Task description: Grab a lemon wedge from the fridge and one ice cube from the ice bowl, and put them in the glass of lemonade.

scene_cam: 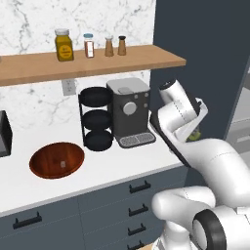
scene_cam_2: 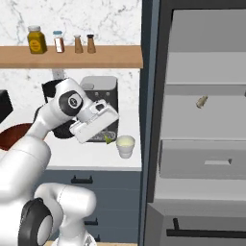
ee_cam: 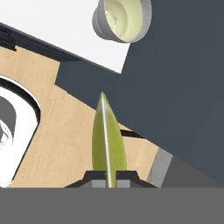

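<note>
Two dark fingertips (ee_cam: 109, 177) pinch the lemon wedge (ee_cam: 108, 138) at the bottom of the hand view, so the gripper (scene_cam_2: 106, 138) is clenched on it, with the wedge's pale edge pointing away from the hand. In the right base view the wedge's green tip (scene_cam_2: 109, 139) pokes out below the hand, just beside the glass of lemonade (scene_cam_2: 125, 145) and slightly above its rim, not touching it. From the hand view the glass (ee_cam: 122, 19) sits near the corner of the white counter (ee_cam: 57, 33), its yellow-green liquid visible from above, with the wedge well short of it and over the wooden floor (ee_cam: 65, 131).

Farther left on the counter lies the ice bowl (scene_cam: 56, 159), with what seems to be the ice cube (scene_cam: 62, 163) as a small pale speck inside, though it is too small to be sure. Behind the bowl stand a black three-tier rack (scene_cam: 96, 118) and a grey coffee machine (scene_cam: 129, 112) side by side. Above them a wooden shelf (scene_cam: 93, 62) carries four small jars (scene_cam: 64, 45).

To the right, the fridge (scene_cam_2: 206, 125) stands open, and a dull tan bit (scene_cam_2: 202, 101) rests on one of its pale shelves.
</note>
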### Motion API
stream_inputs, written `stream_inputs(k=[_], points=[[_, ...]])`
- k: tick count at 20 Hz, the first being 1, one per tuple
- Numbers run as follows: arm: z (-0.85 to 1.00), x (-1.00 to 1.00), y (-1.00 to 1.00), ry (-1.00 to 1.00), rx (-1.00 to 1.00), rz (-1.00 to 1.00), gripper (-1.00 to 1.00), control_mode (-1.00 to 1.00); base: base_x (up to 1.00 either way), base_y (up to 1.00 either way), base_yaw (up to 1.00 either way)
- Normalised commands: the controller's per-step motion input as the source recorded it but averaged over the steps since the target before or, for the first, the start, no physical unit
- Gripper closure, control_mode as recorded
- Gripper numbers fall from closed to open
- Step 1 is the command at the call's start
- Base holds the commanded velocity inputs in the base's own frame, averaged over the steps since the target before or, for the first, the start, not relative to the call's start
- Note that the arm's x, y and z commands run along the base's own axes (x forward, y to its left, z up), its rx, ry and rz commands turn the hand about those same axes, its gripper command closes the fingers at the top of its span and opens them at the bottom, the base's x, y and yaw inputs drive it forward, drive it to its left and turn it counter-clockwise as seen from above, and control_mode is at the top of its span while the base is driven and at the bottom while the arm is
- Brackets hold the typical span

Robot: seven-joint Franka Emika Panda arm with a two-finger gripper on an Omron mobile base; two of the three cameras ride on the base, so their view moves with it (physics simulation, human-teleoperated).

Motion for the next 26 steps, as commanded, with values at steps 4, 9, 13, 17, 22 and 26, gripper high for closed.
stream_inputs(k=[4, 9, 13, 17, 22, 26], points=[[-0.23, 0.28, -0.05, 0.04, -0.04, 0.0, 1.0, -1.0, 0.0, 0.0, 0.0], [-0.25, 0.3, -0.12, 0.03, -0.03, 0.0, 1.0, -1.0, 0.0, 0.0, 0.0], [-0.29, 0.46, -0.06, 0.0, -0.02, 0.01, 1.0, -1.0, 0.0, 0.0, 0.0], [-0.27, 0.55, -0.01, 0.0, -0.01, 0.0, 1.0, -1.0, 0.0, 0.0, 0.0], [-0.25, 0.46, -0.07, 0.0, -0.01, 0.0, 1.0, -1.0, 0.0, 0.0, 0.0], [-0.3, 0.42, -0.13, 0.01, -0.01, 0.0, 1.0, -1.0, 0.0, 0.0, 0.0]])
